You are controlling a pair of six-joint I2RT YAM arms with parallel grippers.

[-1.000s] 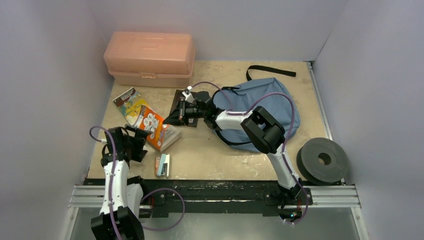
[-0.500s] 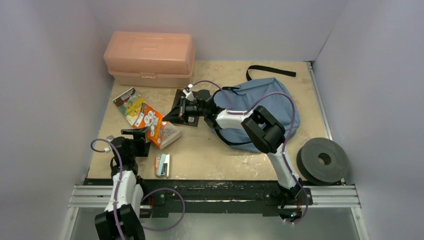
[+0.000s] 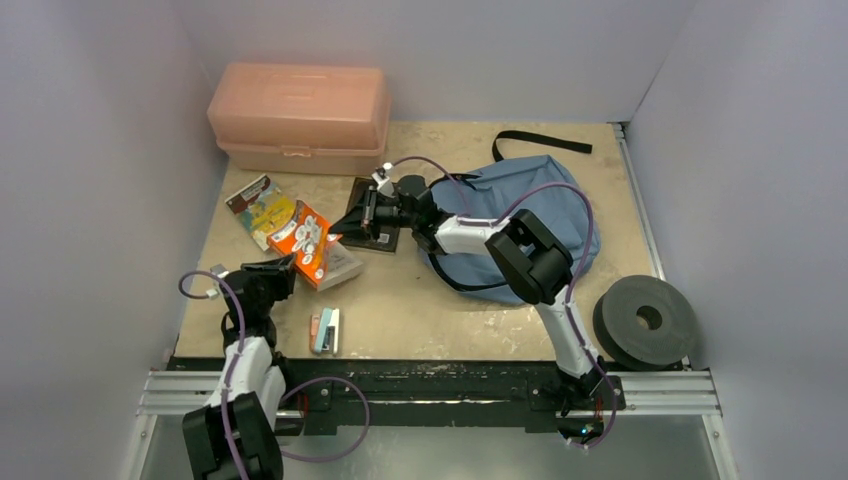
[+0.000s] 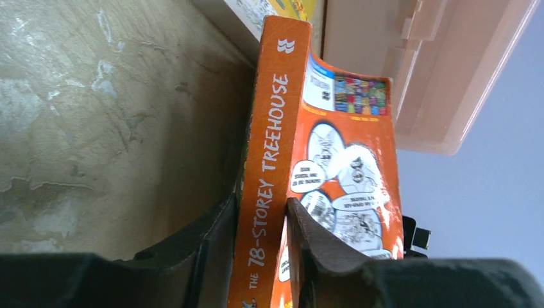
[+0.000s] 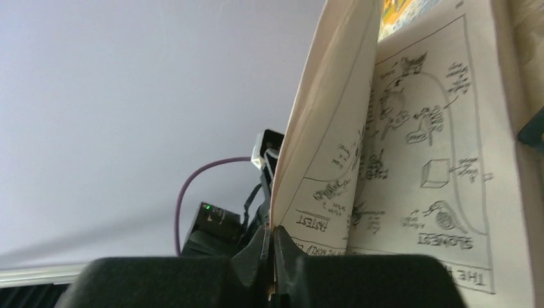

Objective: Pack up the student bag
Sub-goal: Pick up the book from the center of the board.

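The student bag [image 3: 545, 205], soft dusty-blue fabric with a black strap [image 3: 540, 142], lies at the back right of the table. My left gripper [image 3: 272, 276] [image 4: 263, 218] is shut on the spine of an orange paperback [image 3: 305, 240] [image 4: 340, 160], which stands tilted on edge. Left of the bag, my right gripper [image 3: 367, 213] [image 5: 272, 240] pinches the raised cover of the same orange book [image 3: 372, 230]. That book's sketched pages [image 5: 417, 160] lie open beside the lifted leaf.
A rigid salmon-pink box [image 3: 300, 115] [image 4: 442, 70] stands at the back left. A yellow picture book [image 3: 258, 205] lies behind the orange one. A small light-blue item [image 3: 325, 330] sits near the front edge, and a black disc [image 3: 645, 320] at front right.
My left gripper moved in and closed on the orange paperback, tipping it up on edge. My right gripper shifted slightly back with the orange book's cover.
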